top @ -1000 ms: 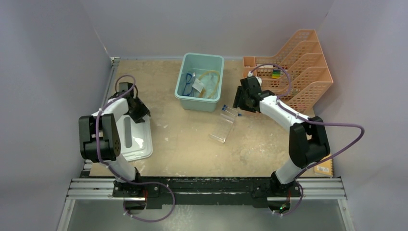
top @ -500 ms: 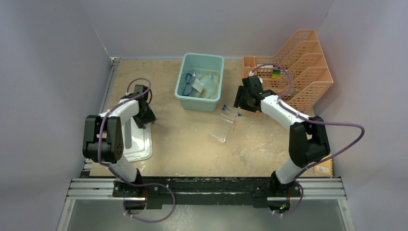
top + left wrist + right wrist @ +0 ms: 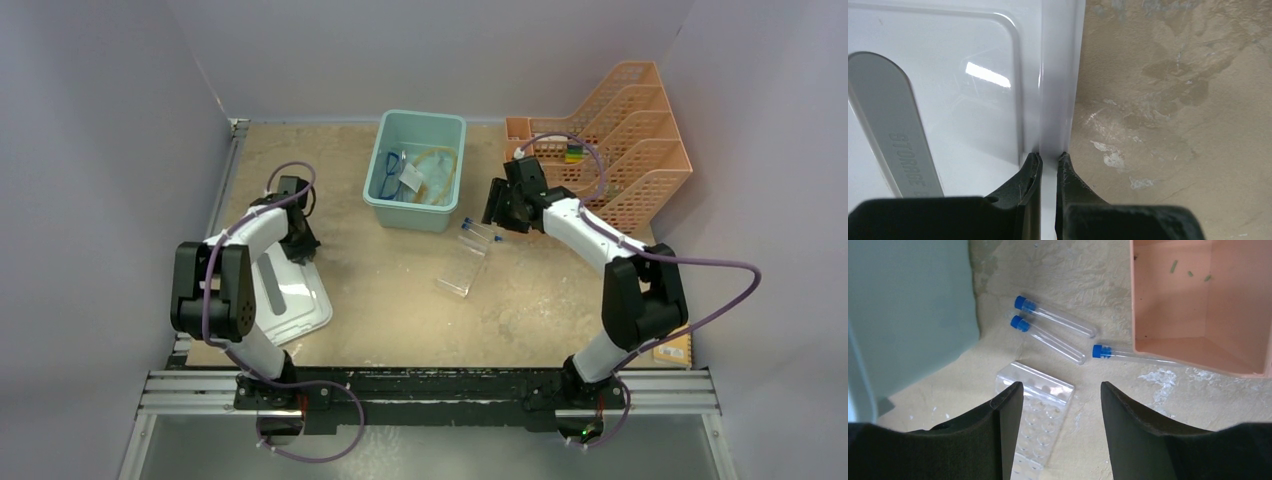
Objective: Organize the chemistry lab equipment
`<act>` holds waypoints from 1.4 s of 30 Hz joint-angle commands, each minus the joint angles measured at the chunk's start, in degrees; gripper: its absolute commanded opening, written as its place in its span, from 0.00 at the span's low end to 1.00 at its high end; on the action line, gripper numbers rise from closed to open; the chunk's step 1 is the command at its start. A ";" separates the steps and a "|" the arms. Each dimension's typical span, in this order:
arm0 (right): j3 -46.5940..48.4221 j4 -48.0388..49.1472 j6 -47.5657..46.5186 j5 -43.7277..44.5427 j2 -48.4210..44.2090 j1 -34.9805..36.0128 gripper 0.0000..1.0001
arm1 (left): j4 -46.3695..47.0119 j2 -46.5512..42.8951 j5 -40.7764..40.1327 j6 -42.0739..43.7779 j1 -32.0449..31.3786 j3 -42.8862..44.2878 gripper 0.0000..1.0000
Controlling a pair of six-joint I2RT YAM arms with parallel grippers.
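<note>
- Tabletop [image 3: 400, 290] of tan, worn board, blotched with pale scuffs and darker stains, seen from above; plain pale lavender walls [image 3: 420, 50] close it in on three sides.
- A metal rail [image 3: 430, 390] runs along the near edge, with both arm bases bolted to it.
- At the left, a white lid [image 3: 300, 300] lies flat on the board. The left gripper [image 3: 1049, 159] is pinched closed on the lid's raised rim.
- At the back centre stands a teal bin [image 3: 412, 215]. Inside it lie blue-framed goggles [image 3: 388, 175] and a coiled amber rubber tube [image 3: 440, 160].
- Near the bin, a clear rack [image 3: 1040, 410] lies on the board. Three blue-capped tubes [image 3: 1055, 322] lie loose on their sides just beyond it, outside the rack.
- The right gripper [image 3: 1060, 385] hovers above the rack and tubes with its jaws spread wide, holding nothing.
- In the back right corner sits an orange mesh tray [image 3: 620, 150] with stepped tiers.
</note>
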 commanded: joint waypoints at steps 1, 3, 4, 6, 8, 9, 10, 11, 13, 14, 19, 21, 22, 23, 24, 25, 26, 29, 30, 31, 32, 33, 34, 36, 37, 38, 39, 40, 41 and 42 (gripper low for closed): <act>0.43 2.98 -0.28 -4.22 -5.22 -0.26 0.61 | 0.84 -5.02 1.47 1.69 -0.34 0.79 0.00; 0.86 4.06 -1.05 -3.96 -6.37 -0.26 0.61 | 1.45 -6.98 3.13 1.55 -0.31 0.58 0.00; 1.03 4.44 -2.13 -4.66 -6.86 -0.15 0.61 | 1.90 -8.08 4.13 1.39 -0.32 0.37 0.00; 1.07 4.89 -1.95 -6.58 -7.93 -0.18 0.61 | 2.35 -10.29 5.63 1.11 -0.29 0.22 0.00; 0.91 5.27 -1.70 -8.26 -9.26 0.06 0.61 | 2.86 -12.66 6.80 0.91 -0.29 0.02 0.00; 0.66 5.63 -1.59 -8.77 -10.06 0.34 0.62 | 3.05 -14.34 7.28 0.76 -0.36 -0.06 0.00; 0.30 6.18 -1.62 -9.33 -11.01 0.65 0.62 | 3.26 -15.58 7.91 0.63 -0.31 -0.16 0.00; -0.11 6.89 -1.78 -10.10 -11.89 1.11 0.62 | 3.62 -16.83 8.68 0.48 -0.30 -0.38 0.00; -0.80 8.49 -2.39 -11.53 -13.56 2.80 0.64 | 4.58 -19.26 10.48 -0.21 -0.30 -1.05 0.00; -0.86 9.26 -3.02 -11.87 -14.18 4.09 0.65 | 5.32 -20.54 12.08 -0.63 -0.34 -1.52 0.00; 1.65 12.32 -6.55 -10.42 -13.66 14.65 0.78 | 8.97 -24.71 18.25 -4.27 -0.33 -3.35 0.00; 3.09 13.91 -6.43 -12.00 -11.74 17.73 0.79 | 10.70 -25.79 20.94 -6.10 -0.30 -4.30 0.00; 4.28 14.22 -6.34 -11.99 -10.68 19.45 0.79 | 11.26 -26.41 21.86 -6.92 -0.29 -4.65 0.00; 5.55 14.29 -6.33 -12.05 -9.37 21.01 0.79 | 11.69 -27.08 22.54 -7.58 -0.35 -4.91 0.00; 6.87 14.26 -6.32 -12.37 -8.09 22.57 0.80 | 11.94 -27.63 23.36 -8.04 -0.36 -5.18 0.00; 8.31 13.99 -6.30 -12.96 -6.47 23.86 0.80 | 12.03 -28.01 23.75 -8.61 -0.32 -5.27 0.00; 9.48 13.57 -6.06 -13.48 -5.06 25.00 0.80 | 12.02 -28.18 24.54 -9.13 -0.30 -5.34 0.00; 11.74 13.28 -5.88 -14.37 -1.58 27.77 0.80 | 13.18 -28.52 27.97 -11.12 -0.34 -5.88 0.00; 12.37 12.91 -5.81 -14.37 -0.48 28.43 0.80 | 13.95 -28.82 28.87 -12.09 -0.35 -6.33 0.00; 12.77 12.71 -5.75 -14.61 0.39 28.92 0.80 | 14.57 -29.18 29.46 -12.89 -0.35 -6.72 0.00; 13.17 12.50 -5.67 -14.88 1.20 29.37 0.80 | 14.86 -29.46 29.74 -13.37 -0.30 -7.07 0.00; 13.43 12.32 -5.51 -15.14 1.86 29.76 0.80 | 14.95 -29.68 29.88 -13.67 -0.33 -7.29 0.00; 13.67 12.20 -5.38 -15.77 2.47 30.19 0.80 | 15.04 -29.80 29.94 -13.90 -0.32 -7.32 0.00; 13.61 12.59 -4.99 -17.88 3.35 30.70 0.80 | 15.47 -29.89 30.39 -14.45 -0.35 -7.48 0.00; 13.51 12.78 -4.85 -19.08 3.76 30.86 0.80 | 15.77 -29.98 30.65 -14.79 -0.36 -7.57 0.00; 13.47 12.85 -4.80 -20.24 4.15 31.04 0.80 | 16.29 -30.10 30.98 -15.24 -0.38 -7.87 0.00; 13.52 13.03 -4.75 -21.33 4.54 31.26 0.80 | 16.82 -30.22 31.29 -15.72 -0.33 -8.17 0.00; 13.71 13.19 -4.69 -22.42 4.98 31.41 0.80 | 17.29 -30.37 31.41 -16.10 -0.31 -8.66 0.00; 14.13 13.02 -4.61 -23.26 5.67 31.50 0.80 | 17.73 -30.46 31.63 -16.43 -0.31 -9.00 0.00; 14.89 12.39 -4.46 -23.66 6.46 31.59 0.80 | 18.05 -30.55 31.88 -16.76 -0.37 -9.28 0.00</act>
